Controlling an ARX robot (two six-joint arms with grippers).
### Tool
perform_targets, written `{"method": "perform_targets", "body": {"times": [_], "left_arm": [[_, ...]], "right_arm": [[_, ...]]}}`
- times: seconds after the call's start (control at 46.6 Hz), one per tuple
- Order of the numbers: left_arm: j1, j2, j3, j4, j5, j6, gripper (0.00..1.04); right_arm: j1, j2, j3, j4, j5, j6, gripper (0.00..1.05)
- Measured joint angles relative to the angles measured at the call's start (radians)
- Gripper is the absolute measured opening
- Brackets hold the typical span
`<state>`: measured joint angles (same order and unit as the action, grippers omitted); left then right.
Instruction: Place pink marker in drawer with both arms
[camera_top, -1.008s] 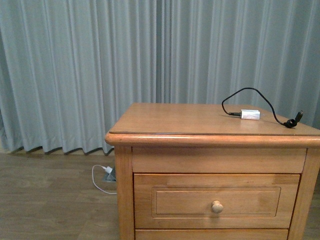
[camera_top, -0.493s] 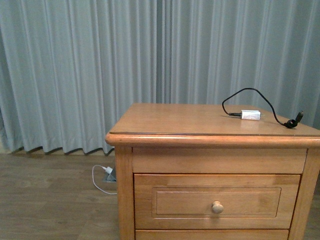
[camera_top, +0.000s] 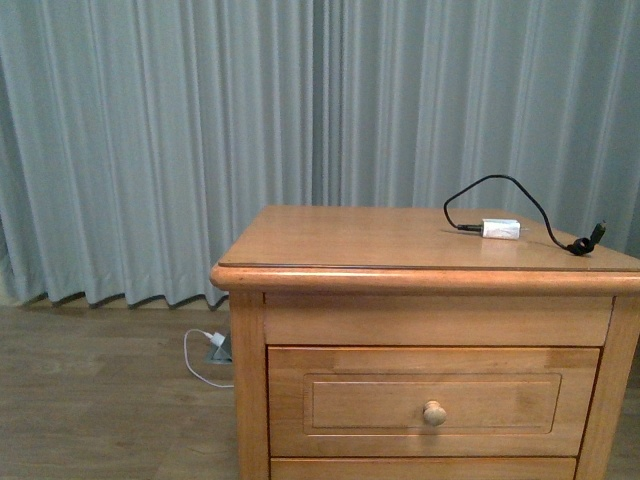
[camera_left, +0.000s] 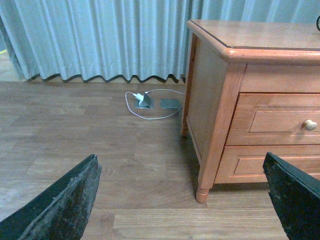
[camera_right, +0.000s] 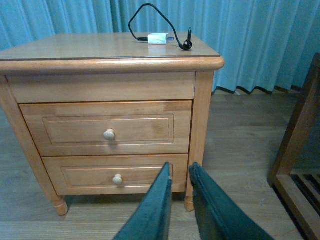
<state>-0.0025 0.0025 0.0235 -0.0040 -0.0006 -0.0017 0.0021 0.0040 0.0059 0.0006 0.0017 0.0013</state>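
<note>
Your left gripper (camera_left: 180, 200) hangs spread wide with the shut drawer (camera_left: 280, 121) at its two o'clock, your right gripper (camera_right: 180, 200), nearly closed and empty, faces its knob (camera_right: 109, 134) at eleven o'clock, apparently nearer; no pink marker shows anywhere.

One nightstand (camera_right: 100, 55), two drawers (camera_right: 107, 128), two knobs (camera_right: 109, 134), one adapter (camera_top: 500, 229).

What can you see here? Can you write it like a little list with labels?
furniture: wooden nightstand
top drawer: closed, round knob
lower drawer: closed
on top: white adapter with black cable
pink marker: not in view
left gripper: open, empty
right gripper: fingers nearly together, holding nothing
</note>
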Motion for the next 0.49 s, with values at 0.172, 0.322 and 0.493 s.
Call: {"method": "perform_targets", "body": {"times": [0.172, 0.322, 0.493], "left_arm": [[0.000, 0.000, 0.000, 0.000, 0.000, 0.000, 0.99], [0.000, 0.000, 0.000, 0.000, 0.000, 0.000, 0.99], [0.000, 0.000, 0.000, 0.000, 0.000, 0.000, 0.99]], "right_arm": [[0.000, 0.000, 0.000, 0.000, 0.000, 0.000, 0.51], [0.000, 0.000, 0.000, 0.000, 0.000, 0.000, 0.86], [0.000, 0.000, 0.000, 0.000, 0.000, 0.001, 0.96]]}}
